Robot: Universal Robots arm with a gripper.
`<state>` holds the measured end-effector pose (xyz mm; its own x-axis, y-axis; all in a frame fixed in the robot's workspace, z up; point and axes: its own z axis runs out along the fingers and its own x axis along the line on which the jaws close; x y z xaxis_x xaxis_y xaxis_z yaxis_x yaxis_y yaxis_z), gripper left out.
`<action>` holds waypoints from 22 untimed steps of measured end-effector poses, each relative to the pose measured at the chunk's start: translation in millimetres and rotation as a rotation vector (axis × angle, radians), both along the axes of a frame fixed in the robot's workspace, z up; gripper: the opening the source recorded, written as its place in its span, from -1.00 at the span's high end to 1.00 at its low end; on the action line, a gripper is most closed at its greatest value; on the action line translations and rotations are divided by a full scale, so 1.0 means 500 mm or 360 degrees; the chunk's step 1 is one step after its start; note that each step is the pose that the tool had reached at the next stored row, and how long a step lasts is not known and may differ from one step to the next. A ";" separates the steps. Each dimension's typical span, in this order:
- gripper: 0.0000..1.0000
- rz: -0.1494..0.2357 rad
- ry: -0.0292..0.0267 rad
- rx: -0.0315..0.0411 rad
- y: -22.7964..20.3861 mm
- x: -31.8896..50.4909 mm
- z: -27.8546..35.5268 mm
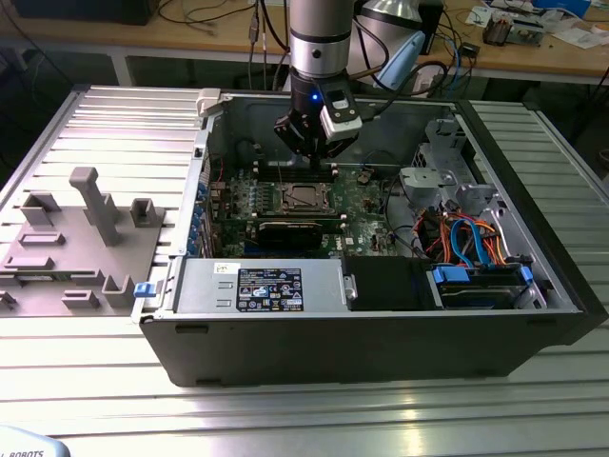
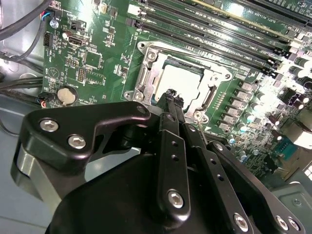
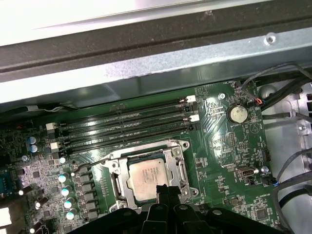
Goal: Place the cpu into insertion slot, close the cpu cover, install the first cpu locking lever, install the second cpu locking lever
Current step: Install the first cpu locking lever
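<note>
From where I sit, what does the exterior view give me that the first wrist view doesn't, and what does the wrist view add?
Exterior view: the whole open computer case lying on the ribbed table, the arm's wrist above the gripper, the grey fixture block at the exterior view's left, and blue drive cables.

First wrist view: the cpu's pale face seated in the socket, the cpu cover framing it, a thin lever wire beside it, and a coin battery.

Both: the motherboard, the socket, the memory slots, and the gripper just above the socket's edge.
</note>
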<state>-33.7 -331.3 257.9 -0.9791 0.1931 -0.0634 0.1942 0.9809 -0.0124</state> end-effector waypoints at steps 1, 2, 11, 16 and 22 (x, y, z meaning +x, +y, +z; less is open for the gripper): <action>0.79 0.0003 0.00000 0.0000 0.0000 0.000 0.000; 0.79 0.0006 0.00000 0.0000 0.0000 0.000 0.000; 0.79 0.0024 0.00001 0.0000 0.0000 0.000 0.000; 0.79 0.0034 0.00000 0.0000 0.0000 0.000 0.000; 0.79 0.0048 0.00001 0.0000 0.0000 0.000 0.000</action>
